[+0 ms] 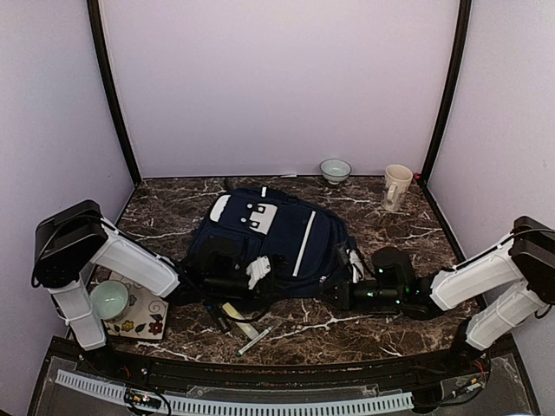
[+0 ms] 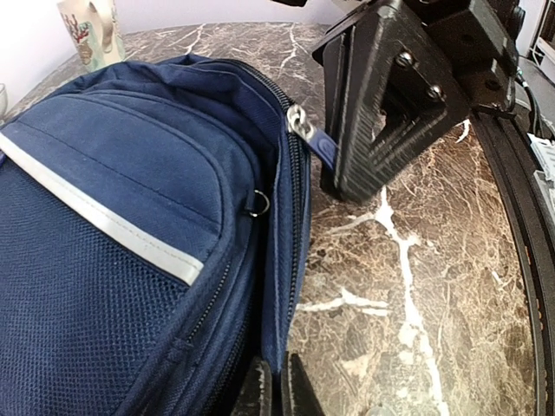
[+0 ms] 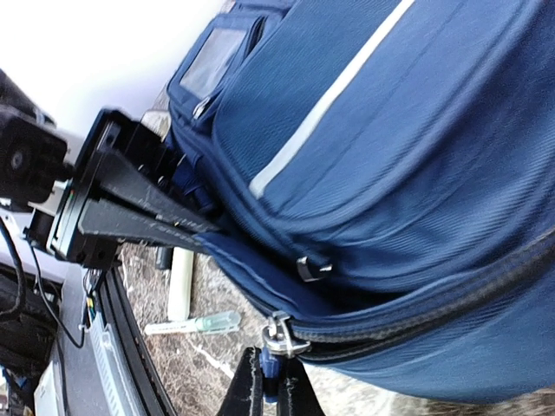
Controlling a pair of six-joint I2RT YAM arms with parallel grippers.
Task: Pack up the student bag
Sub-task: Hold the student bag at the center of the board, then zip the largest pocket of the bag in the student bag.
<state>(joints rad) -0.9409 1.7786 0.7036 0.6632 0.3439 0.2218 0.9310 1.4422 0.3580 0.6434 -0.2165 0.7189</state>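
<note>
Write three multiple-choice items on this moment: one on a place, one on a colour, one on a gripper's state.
1. Where does the mug stand?
A. at the far right of the table
B. on top of the bag
C. beside the left arm's base

2. What colour is the student bag?
A. red
B. navy blue
C. green

3. What is the right gripper doing?
A. hanging open above the marble
B. pinching the bag's zipper pull
C. holding a pen

Answers:
1. A, the top view shows it near the back wall on the right.
2. B, the fabric is navy with white stripes.
3. B, the right wrist view shows its fingers shut on the pull's tab.
</note>
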